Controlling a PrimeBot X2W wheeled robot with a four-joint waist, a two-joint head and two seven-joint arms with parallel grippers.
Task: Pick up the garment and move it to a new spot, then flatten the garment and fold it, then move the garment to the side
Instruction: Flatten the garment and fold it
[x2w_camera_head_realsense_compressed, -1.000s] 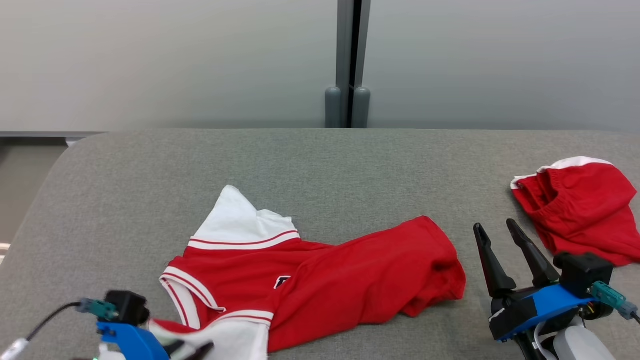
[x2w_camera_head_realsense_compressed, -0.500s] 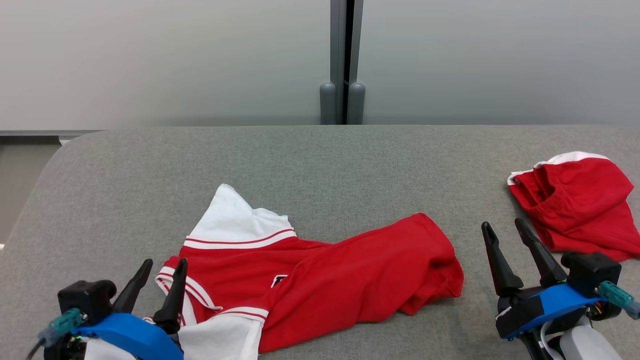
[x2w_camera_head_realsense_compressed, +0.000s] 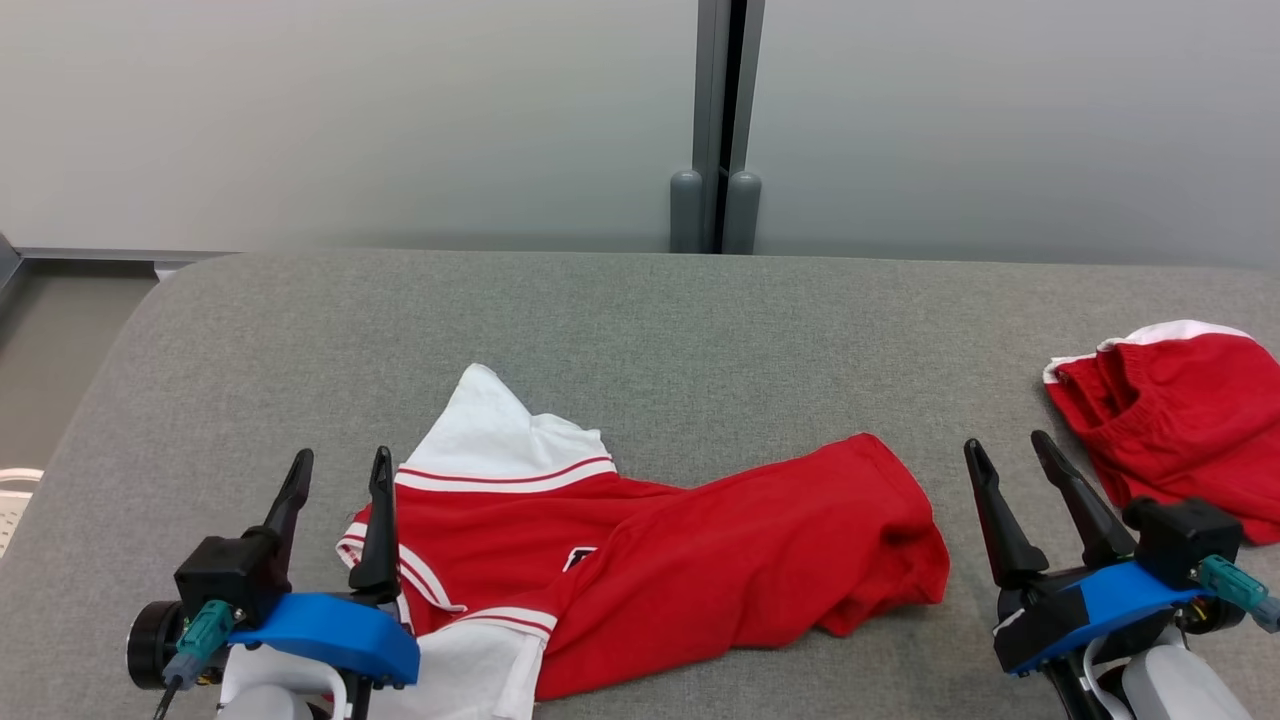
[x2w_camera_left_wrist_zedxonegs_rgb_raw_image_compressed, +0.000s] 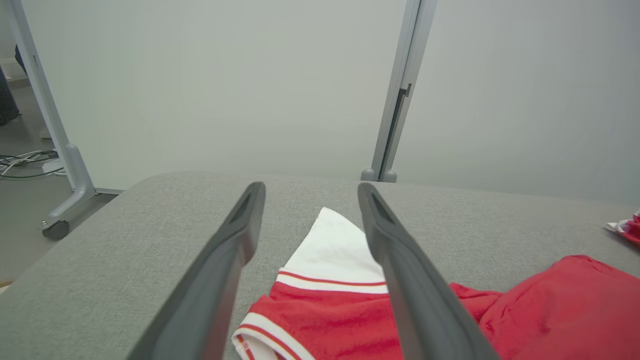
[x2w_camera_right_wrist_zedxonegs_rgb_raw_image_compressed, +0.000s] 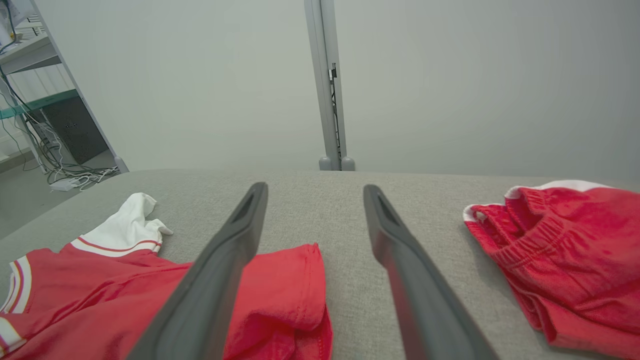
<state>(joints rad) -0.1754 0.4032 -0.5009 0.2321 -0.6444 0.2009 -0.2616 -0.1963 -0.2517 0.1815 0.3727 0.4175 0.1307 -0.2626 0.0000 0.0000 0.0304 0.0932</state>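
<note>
The garment (x2w_camera_head_realsense_compressed: 690, 560) is a red shirt with white sleeves and striped trim, lying crumpled on the grey table (x2w_camera_head_realsense_compressed: 620, 320), near its front edge. My left gripper (x2w_camera_head_realsense_compressed: 340, 470) stands open at the shirt's left end, fingers pointing forward, empty. In the left wrist view the garment (x2w_camera_left_wrist_zedxonegs_rgb_raw_image_compressed: 525, 310) lies below and right of the left gripper (x2w_camera_left_wrist_zedxonegs_rgb_raw_image_compressed: 307, 192). My right gripper (x2w_camera_head_realsense_compressed: 1005, 455) is open just right of the shirt's hem, holding nothing. The right wrist view shows the garment (x2w_camera_right_wrist_zedxonegs_rgb_raw_image_compressed: 100, 290) to the left, under the right gripper (x2w_camera_right_wrist_zedxonegs_rgb_raw_image_compressed: 312, 192).
A pair of red shorts with a white band (x2w_camera_head_realsense_compressed: 1185, 425) lies at the table's right edge, also seen as the shorts (x2w_camera_right_wrist_zedxonegs_rgb_raw_image_compressed: 565, 250) in the right wrist view. A grey panel wall with a post (x2w_camera_head_realsense_compressed: 720, 130) stands behind the table. The table's rounded left corner drops to the floor.
My left gripper has risen from low at the bottom edge and is now held level, pointing forward, over the shirt's left end. The camera has shifted slightly. The shirt and right gripper lie as before.
</note>
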